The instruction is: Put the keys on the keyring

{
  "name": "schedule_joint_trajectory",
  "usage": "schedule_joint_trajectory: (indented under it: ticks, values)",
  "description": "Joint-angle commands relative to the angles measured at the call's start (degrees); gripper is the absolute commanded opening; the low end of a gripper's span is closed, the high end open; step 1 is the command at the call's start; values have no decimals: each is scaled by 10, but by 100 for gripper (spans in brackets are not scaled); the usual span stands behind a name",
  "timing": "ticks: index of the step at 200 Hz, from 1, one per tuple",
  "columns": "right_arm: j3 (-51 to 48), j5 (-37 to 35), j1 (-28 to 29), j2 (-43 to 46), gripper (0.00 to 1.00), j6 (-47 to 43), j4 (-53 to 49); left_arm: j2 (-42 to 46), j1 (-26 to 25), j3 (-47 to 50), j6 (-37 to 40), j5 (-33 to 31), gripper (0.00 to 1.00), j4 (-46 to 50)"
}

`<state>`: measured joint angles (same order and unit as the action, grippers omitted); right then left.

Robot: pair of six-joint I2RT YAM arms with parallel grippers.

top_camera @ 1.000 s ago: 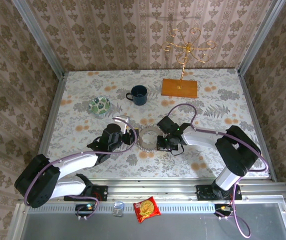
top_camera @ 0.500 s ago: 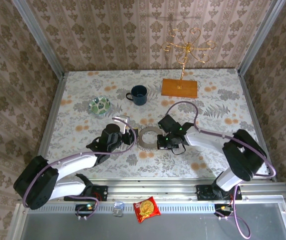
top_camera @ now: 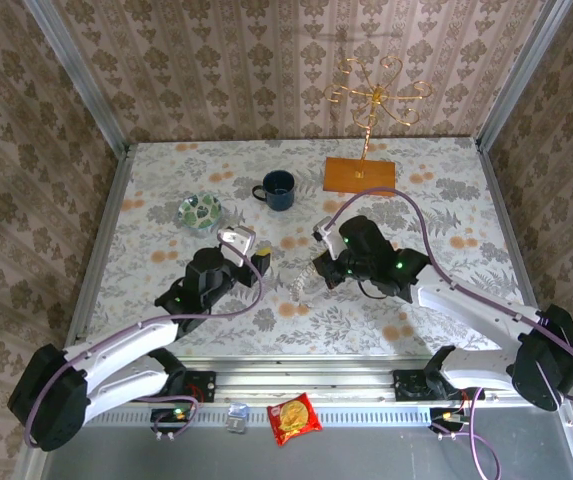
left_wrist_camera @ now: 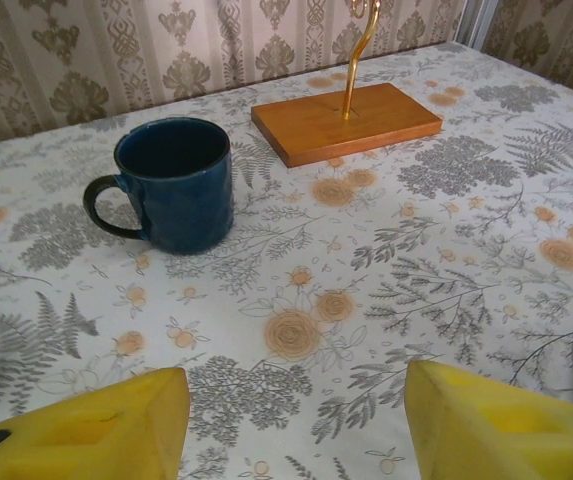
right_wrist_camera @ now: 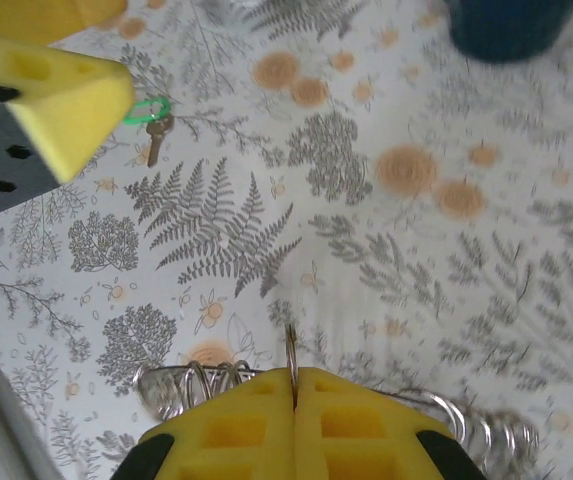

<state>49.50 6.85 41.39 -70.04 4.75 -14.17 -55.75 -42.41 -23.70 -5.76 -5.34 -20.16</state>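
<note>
My right gripper (right_wrist_camera: 294, 392) is shut on the keyring (right_wrist_camera: 180, 385), pinching its thin edge so the ring stands upright above the tablecloth. Its coiled wire shows on both sides of the yellow fingers. In the top view the right gripper (top_camera: 324, 266) hangs over the table's middle. A small key with a green ring (right_wrist_camera: 152, 118) lies flat on the cloth, close beside a fingertip (right_wrist_camera: 61, 98) of my left gripper. My left gripper (left_wrist_camera: 296, 440) is open with only cloth between its yellow fingers. From above, the left gripper (top_camera: 259, 262) sits just left of the right one.
A blue mug (left_wrist_camera: 171, 182) stands ahead of the left gripper, with the gold wire stand's wooden base (left_wrist_camera: 346, 120) behind it to the right. The round green-patterned glass dish (top_camera: 200, 211) sits at the left. A red snack packet (top_camera: 294, 417) lies on the rail below the table.
The keyring lay flat between the two grippers. The right gripper has shut on it and lifted it off the cloth. Both arms have pulled up.
</note>
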Motion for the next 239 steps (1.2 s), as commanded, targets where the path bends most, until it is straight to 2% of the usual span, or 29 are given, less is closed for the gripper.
schedule_joint_trajectory:
  ticks: [1, 38, 62, 113, 145, 179, 194, 239]
  values:
    - [-9, 12, -9, 15, 0, -106, 60, 19, 17, -25, 72, 31, 59, 35]
    - [-22, 111, -30, 19, 0, -153, 121, 32, 51, -46, 136, 102, 54, 69]
    - [-28, 166, -36, 18, 0, -177, 141, 32, 71, -57, 155, 160, 47, 78]
    - [-25, 225, -37, 2, 0, -213, 141, 13, 78, -67, 208, 321, 40, 86]
    - [-27, 239, -32, -3, 0, -241, 132, -2, 75, -43, 241, 413, 31, 32]
    - [-27, 249, -22, -10, 0, -269, 112, -19, 62, -28, 255, 418, 28, -9]
    - [-26, 249, -18, -13, 0, -275, 107, -29, 58, -29, 259, 451, 28, -14]
    - [-23, 246, -11, -19, 0, -282, 106, -55, 44, -20, 287, 492, 29, -16]
